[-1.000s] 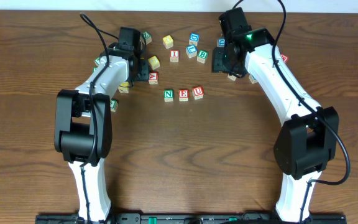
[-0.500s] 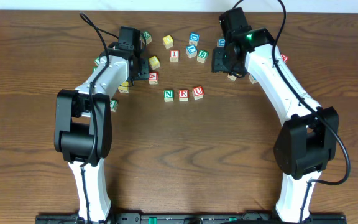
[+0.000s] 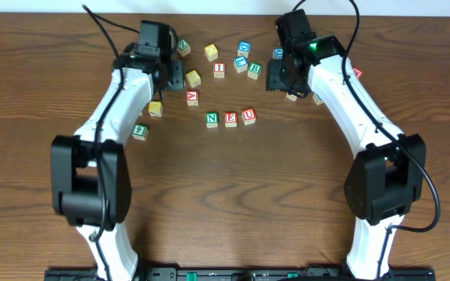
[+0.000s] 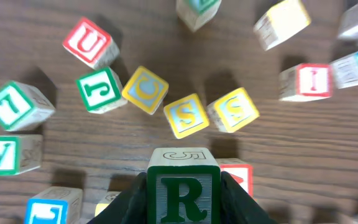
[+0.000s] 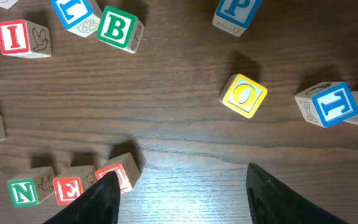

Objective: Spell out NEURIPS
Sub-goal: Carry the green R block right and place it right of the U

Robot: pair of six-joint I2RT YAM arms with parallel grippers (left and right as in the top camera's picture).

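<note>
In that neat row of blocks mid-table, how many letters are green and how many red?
Green letters: 1, the N block
Red letters: 2, the E block and the U block
Total: 3 blocks

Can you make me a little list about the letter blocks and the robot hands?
Row so far: wooden cube with green N, wooden cube with red E, wooden cube with red U
Left fingers: shut on wooden cube with green R
Right fingers: open, holding nothing
Loose: wooden cube with red I, wooden cube with blue P
</note>
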